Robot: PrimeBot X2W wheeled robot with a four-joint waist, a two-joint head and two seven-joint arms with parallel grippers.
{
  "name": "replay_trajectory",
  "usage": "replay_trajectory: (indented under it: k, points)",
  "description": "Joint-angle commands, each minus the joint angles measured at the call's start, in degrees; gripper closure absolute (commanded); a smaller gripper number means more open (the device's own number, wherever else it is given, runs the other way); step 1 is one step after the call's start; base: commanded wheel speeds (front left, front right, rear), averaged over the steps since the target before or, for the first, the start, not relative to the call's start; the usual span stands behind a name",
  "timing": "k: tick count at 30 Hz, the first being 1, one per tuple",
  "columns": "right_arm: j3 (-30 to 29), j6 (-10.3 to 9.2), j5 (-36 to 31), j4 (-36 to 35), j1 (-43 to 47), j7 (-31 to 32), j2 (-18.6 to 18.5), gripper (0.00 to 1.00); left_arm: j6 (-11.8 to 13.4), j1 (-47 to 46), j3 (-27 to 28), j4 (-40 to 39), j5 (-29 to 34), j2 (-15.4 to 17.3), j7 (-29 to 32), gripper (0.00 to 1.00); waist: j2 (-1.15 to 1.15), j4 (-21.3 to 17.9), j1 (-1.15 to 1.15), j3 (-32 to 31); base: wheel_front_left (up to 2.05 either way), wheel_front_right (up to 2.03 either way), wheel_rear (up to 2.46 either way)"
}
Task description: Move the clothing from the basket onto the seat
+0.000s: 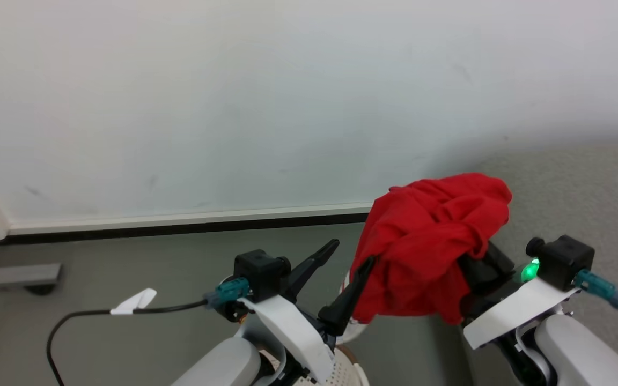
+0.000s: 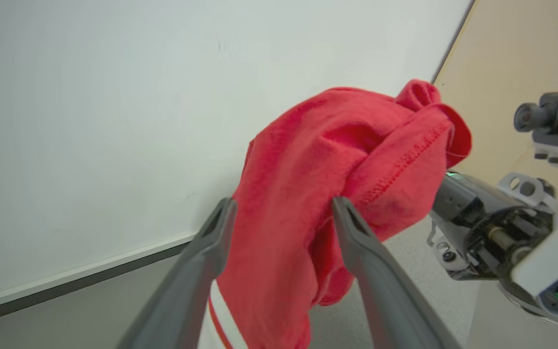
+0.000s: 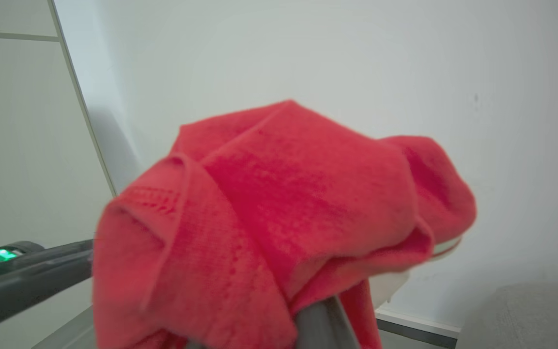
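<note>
A crumpled red garment (image 1: 429,246) hangs in the air, draped over my right gripper (image 1: 475,268), which is shut on it with its fingers buried in the cloth. In the right wrist view the garment (image 3: 279,218) covers all but a bit of one finger (image 3: 322,325). My left gripper (image 1: 349,257) is open just left of the cloth, one fingertip touching its edge. In the left wrist view the garment (image 2: 337,160) sits behind the spread fingers (image 2: 221,218). A slice of the basket (image 1: 349,372) shows at the bottom edge. The grey seat (image 1: 582,177) lies to the right.
A pale wall (image 1: 234,96) with a white and black baseboard (image 1: 180,222) stands straight ahead. A black cable with a white tag (image 1: 134,301) trails over the grey floor (image 1: 126,257) at the left, near a grey floor plate (image 1: 19,275).
</note>
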Motion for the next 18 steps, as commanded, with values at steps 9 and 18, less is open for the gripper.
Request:
replay_trajectory:
  k: [9, 18]
  points:
    - [-5.5, -0.14, 0.5, -3.1, -1.4, -0.2, -3.2, 1.0, -0.6, -0.7, -1.4, -1.4, 3.7, 1.3, -3.1, 0.0, 0.0, -11.3, 0.0, 1.5, 0.0, 0.0, 0.0]
    - [-9.5, -0.13, -0.2, -6.7, -0.1, -0.2, -4.7, 1.0, -0.9, -1.7, -2.4, -1.8, 5.1, 2.4, -3.2, 0.0, 0.0, -19.8, 0.0, 3.9, 0.0, 0.0, 0.0]
